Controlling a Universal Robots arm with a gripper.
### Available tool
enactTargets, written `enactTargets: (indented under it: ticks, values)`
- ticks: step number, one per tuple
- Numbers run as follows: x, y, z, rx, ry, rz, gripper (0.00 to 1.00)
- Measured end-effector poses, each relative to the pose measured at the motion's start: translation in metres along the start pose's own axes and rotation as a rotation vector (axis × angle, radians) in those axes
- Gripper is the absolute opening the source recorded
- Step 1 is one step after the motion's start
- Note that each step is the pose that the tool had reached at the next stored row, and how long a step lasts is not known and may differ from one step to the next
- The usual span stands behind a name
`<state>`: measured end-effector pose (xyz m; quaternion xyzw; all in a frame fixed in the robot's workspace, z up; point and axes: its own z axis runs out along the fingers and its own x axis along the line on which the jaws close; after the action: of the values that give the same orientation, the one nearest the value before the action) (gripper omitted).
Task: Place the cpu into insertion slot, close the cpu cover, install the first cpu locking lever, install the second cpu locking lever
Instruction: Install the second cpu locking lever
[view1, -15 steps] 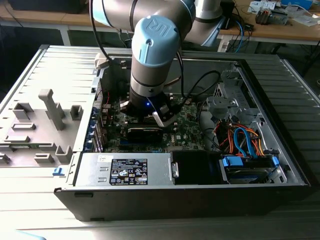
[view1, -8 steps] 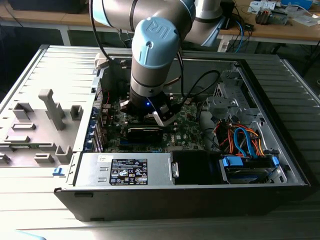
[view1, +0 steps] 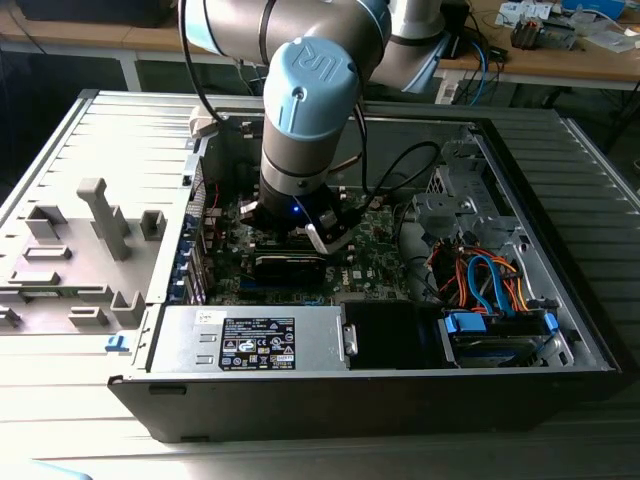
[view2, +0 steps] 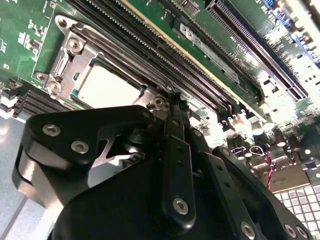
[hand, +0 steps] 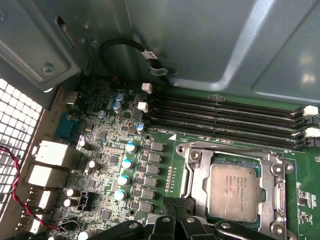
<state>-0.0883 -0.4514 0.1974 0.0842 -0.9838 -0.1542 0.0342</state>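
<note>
The cpu, a flat square chip with a grey metal top, lies flat in the insertion slot. The silver cpu cover is folded down around it, and the chip shows through its window. A thin silver lever rod runs along one side of the socket. My gripper stands at the socket's edge, beside a corner of the cover, fingers pressed together. Nothing sits between them. In the exterior view the arm's wrist hangs over the green motherboard.
Long black memory slots run just past the socket. Capacitors and rear ports stand to its other side. The grey case wall rises close behind. A power supply and orange and blue cables fill the case's near side.
</note>
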Motion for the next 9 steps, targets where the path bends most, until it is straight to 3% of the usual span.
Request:
enactTargets:
  ticks: [6,7,9]
  values:
    - [0.0003,-0.0022,0.0001,-0.0013,-0.0011,0.0,0.11]
    - [0.0003,-0.0016,-0.0017,-0.0015,-0.002,-0.001,0.11]
    - [0.0008,0.0018,-0.012,-0.001,-0.0019,-0.001,0.11]
